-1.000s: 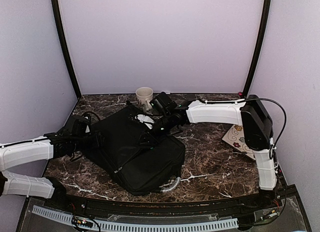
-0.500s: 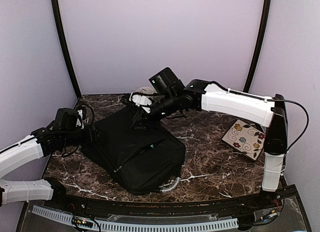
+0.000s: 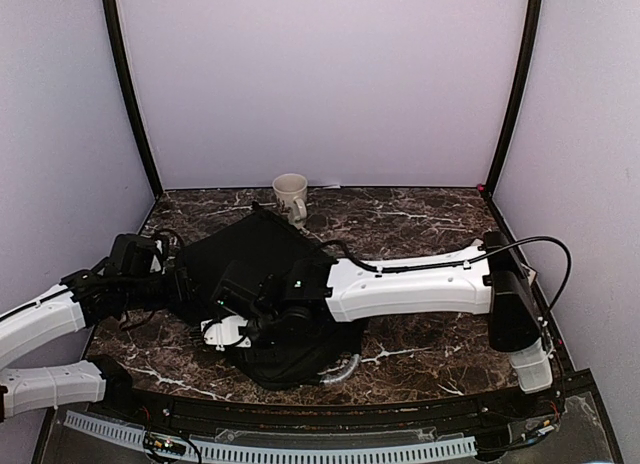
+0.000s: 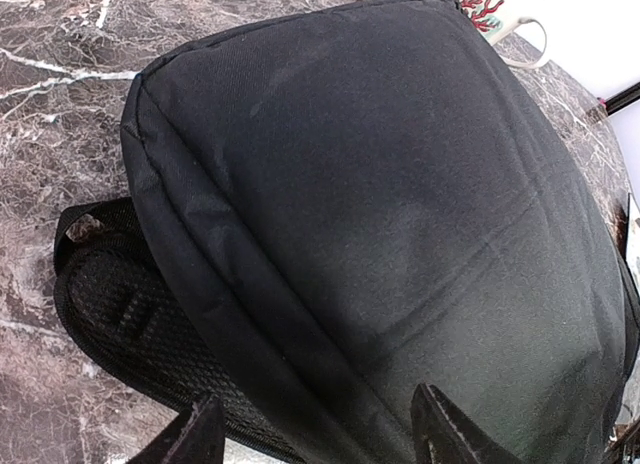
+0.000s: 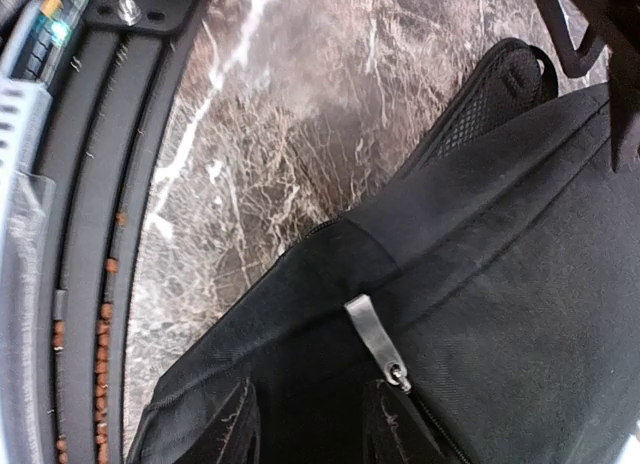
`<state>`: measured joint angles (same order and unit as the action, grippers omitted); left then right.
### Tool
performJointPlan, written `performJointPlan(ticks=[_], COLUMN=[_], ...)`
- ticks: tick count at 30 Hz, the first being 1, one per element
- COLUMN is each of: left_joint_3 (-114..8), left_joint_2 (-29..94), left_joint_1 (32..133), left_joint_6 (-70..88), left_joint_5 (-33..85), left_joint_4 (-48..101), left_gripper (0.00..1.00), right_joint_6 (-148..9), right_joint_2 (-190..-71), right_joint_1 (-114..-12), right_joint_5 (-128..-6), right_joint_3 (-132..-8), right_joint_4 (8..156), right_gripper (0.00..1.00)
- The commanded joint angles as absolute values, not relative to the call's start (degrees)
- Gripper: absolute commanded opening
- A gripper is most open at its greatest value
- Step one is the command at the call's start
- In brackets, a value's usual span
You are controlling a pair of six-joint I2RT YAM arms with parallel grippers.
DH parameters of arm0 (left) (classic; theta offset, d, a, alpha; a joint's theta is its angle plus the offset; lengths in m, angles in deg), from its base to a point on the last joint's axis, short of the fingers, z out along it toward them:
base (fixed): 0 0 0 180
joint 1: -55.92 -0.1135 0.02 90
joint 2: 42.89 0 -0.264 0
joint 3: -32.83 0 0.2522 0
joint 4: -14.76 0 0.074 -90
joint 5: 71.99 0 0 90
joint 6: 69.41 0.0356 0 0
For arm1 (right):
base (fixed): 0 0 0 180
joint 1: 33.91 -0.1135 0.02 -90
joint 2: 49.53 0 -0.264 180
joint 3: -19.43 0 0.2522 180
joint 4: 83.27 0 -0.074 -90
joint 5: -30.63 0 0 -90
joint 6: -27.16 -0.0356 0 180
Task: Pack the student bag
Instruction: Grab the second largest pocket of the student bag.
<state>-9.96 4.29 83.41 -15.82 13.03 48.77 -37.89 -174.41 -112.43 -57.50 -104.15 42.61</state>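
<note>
The table (image 3: 420, 224) was dark brown marble laced with white veins, closed in by pale lilac walls (image 3: 320, 74) with black poles (image 3: 125, 84) rising at the far corners. A black rail (image 5: 100, 234) ran along its near edge. A cream mug (image 3: 290, 194) stood near the back wall, just toward 3 o'clock from the bag's far corner. The student bag (image 3: 250, 249) lay flat on the marble, left of the middle. Its long axis ran on a slant from 11 o'clock to 5 o'clock, and the end with the grey handle (image 3: 345, 369) pointed toward 5 o'clock, close to the near edge. A padded mesh strap (image 4: 110, 304) poked out from under its 9 o'clock side. The left gripper (image 4: 320, 436) sat at that 9 o'clock side, its fingers wide apart with the bag's seamed edge between them. The right arm reached across the bag from 3 o'clock. The right gripper (image 5: 312, 424) hung over the bag's near-left part, its fingers partly apart above the dark fabric, just beside a grey zip pull (image 5: 375, 339).
</note>
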Motion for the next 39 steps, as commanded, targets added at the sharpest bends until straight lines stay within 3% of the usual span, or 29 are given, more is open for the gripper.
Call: performJointPlan(ticks=[1, 9, 29, 39], left_joint_3=[-8.3, -7.3, -7.7, -7.7], left_joint_2=[5.4, 6.9, 9.5, 10.6], left_joint_1=[83.1, 83.1, 83.1, 83.1], left_joint_6=[-16.2, -15.7, -14.8, -14.3], left_joint_5=[13.1, 13.6, 14.5, 14.9], left_joint_4=[46.6, 44.5, 40.9, 40.1], left_gripper=[0.66, 0.66, 0.66, 0.67], right_joint_6=[-36.2, -35.4, -32.4, -31.6], right_joint_2=[-176.0, -176.9, -181.5, -177.5], right_joint_1=[-115.2, -117.3, -118.4, -118.5], right_joint_5=[-44.5, -36.4, -29.8, -26.8], right_joint_3=[-105.5, -103.6, -102.9, -100.6], right_joint_4=[45.0, 50.6, 55.1, 58.0], right_gripper=[0.36, 0.37, 0.39, 0.16])
